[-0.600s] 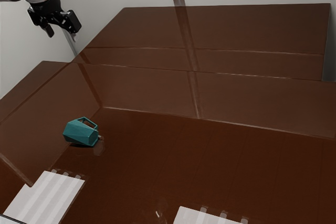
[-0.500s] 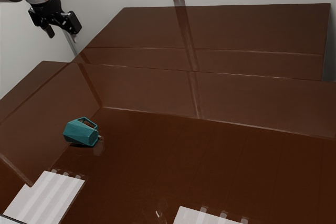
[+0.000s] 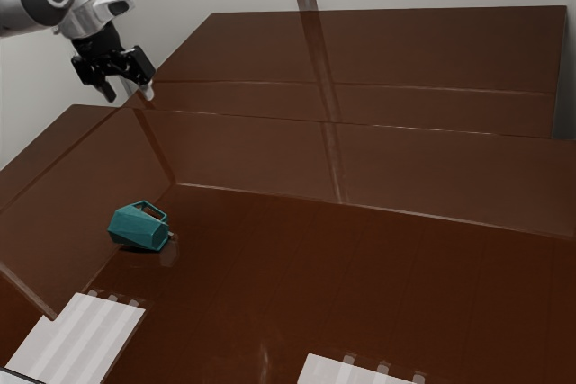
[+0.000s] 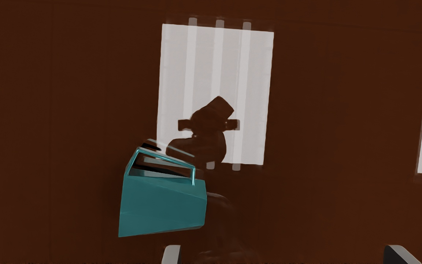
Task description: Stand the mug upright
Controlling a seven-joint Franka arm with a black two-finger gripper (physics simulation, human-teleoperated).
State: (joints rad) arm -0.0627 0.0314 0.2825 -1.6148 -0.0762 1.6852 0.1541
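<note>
The mug (image 3: 138,227) is seen lying on its side on the bench (image 3: 360,294), toward the edge at the exterior view's left and well apart from the far corner at the exterior view's right. Its handle (image 3: 154,211) is turned partly upward; which end is the mouth cannot be told for certain. Near it, at the exterior view's lower left, a pale striped panel (image 3: 76,337) is seen, perhaps only light mirrored in the glossy top.

Above the mug, well clear of it, the hand (image 3: 131,96) is held open, its fingertips wide apart with nothing gripped between them. In the wrist view the mug's long axis is seen to run roughly along the line between the fingers, and its body is set off to one side of the gap.

The step in hand is judged to be the reach for a grasp, since the mug is not upright. For the next move, the hand should be centred over the body, perhaps turned so that the sides can be straddled, and lowered gently. If only one end is caught, the mug may be rolled or pushed away rather than lifted and tipped onto its base
</note>
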